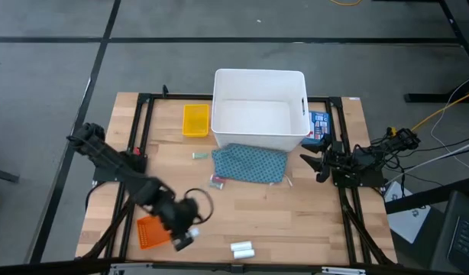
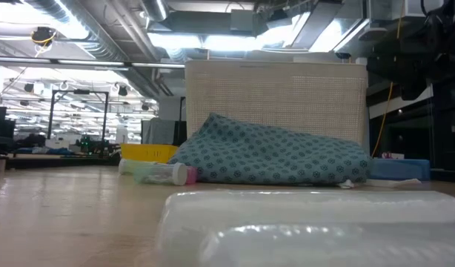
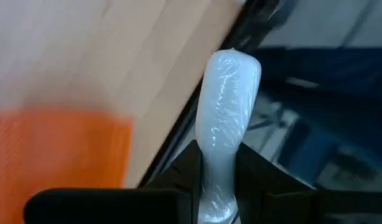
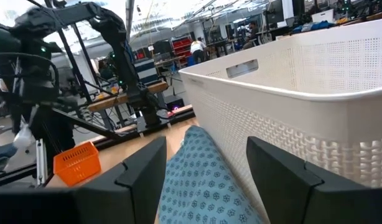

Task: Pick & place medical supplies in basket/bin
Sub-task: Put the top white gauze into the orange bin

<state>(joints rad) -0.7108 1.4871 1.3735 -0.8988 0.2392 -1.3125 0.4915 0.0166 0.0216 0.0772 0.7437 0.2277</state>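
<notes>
My left gripper (image 1: pixel 182 238) is near the table's near edge, beside the orange tray (image 1: pixel 150 231), shut on a white wrapped roll (image 3: pixel 227 99). Two more white rolls (image 1: pixel 243 248) lie side by side on the table by the near edge. The teal patterned pouch (image 1: pixel 250 164) leans bunched up against the front of the white bin (image 1: pixel 259 111). The pale green piece (image 1: pixel 198 156) and the pink-red piece (image 1: pixel 216 182) lie left of the pouch. The yellow tray (image 1: pixel 195 120) sits left of the bin. My right gripper (image 1: pixel 311 163) is open, level, just right of the pouch (image 4: pixel 203 174). My left gripper pinches the white roll between its two fingers (image 3: pixel 253 171) at one end (image 3: pixel 217 163). The rest of the roll sticks out past the fingertips. The roll (image 4: pixel 23 137) is lifted off the table beside the orange tray (image 4: pixel 82 163).
A blue printed box (image 1: pixel 320 122) lies right of the bin, near my right arm. A black frame runs along the table's edges. Bare wood lies between the pouch and the two loose rolls (image 2: pixel 309 222).
</notes>
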